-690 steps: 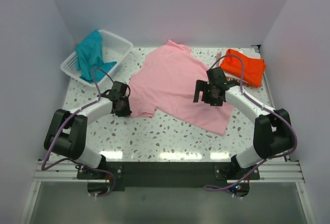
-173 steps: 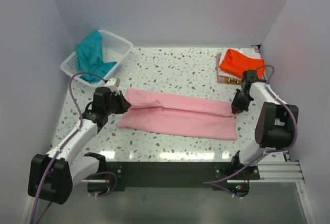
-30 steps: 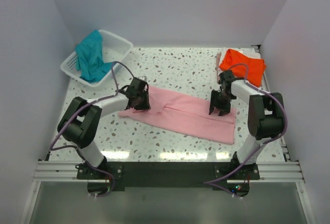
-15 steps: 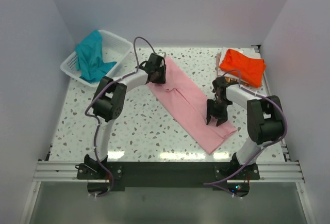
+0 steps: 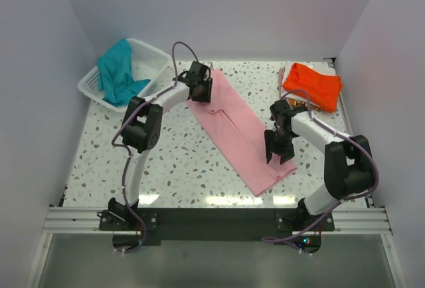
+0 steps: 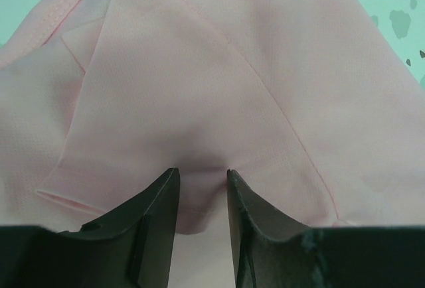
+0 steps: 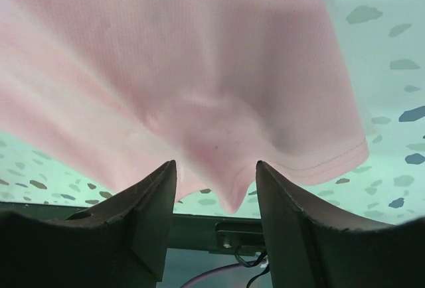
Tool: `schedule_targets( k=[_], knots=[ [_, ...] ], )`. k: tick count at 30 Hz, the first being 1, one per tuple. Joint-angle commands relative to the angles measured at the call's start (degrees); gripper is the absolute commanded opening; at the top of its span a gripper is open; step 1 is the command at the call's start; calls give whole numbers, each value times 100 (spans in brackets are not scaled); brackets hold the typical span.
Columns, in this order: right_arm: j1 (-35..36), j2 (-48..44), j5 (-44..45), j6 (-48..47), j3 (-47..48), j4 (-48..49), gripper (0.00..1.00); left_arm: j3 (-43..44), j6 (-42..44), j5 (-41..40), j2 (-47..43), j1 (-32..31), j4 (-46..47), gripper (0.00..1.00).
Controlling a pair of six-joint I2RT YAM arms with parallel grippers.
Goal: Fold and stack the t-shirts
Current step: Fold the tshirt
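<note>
The light pink t-shirt (image 5: 236, 125), folded into a long strip, lies diagonally on the table from far left to near right. My left gripper (image 5: 200, 91) is at its far end, part open over the pink cloth (image 6: 199, 69); its midpoint in the left wrist view (image 6: 201, 178) sits on the puckered cloth. My right gripper (image 5: 278, 148) is over the strip's near right end, jaws part open, with a loose peak of pink cloth (image 7: 199, 49) between them (image 7: 216, 168). The orange t-shirt (image 5: 312, 83) lies folded at the far right. The teal t-shirt (image 5: 118, 69) hangs in the basket.
The white lattice basket (image 5: 151, 52) stands at the far left corner. The speckled table (image 5: 166, 162) is walled in on three sides. The table's near edge and a metal rail (image 7: 265, 231) show just past the shirt's end.
Over the last second the pink strip swung from crosswise to diagonal, my left gripper carrying its left end to the far side. My right gripper shifted nearer along the other end.
</note>
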Motion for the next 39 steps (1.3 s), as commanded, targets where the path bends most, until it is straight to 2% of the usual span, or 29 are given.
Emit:
schedule_targets(
  k=[1,10,22,29,39],
  knots=[
    [21,-368,63,-287,17,-234,54,-395,-234,229,-780,36,100,40],
    [73,-430,-25,-349,-441,-84,46,-1127,-902,502,-1097,-34,487,40],
    [468,-17,107,-95,-503,-32,42,-952,-1237,739,-360,36,646,39],
    [917,264,-33,169,-520,135,39,-635,-860,766,1,106,672,39],
    [1550,633,-578,556,-231,390,39,85,352,985,502,177,760,39]
  ],
)
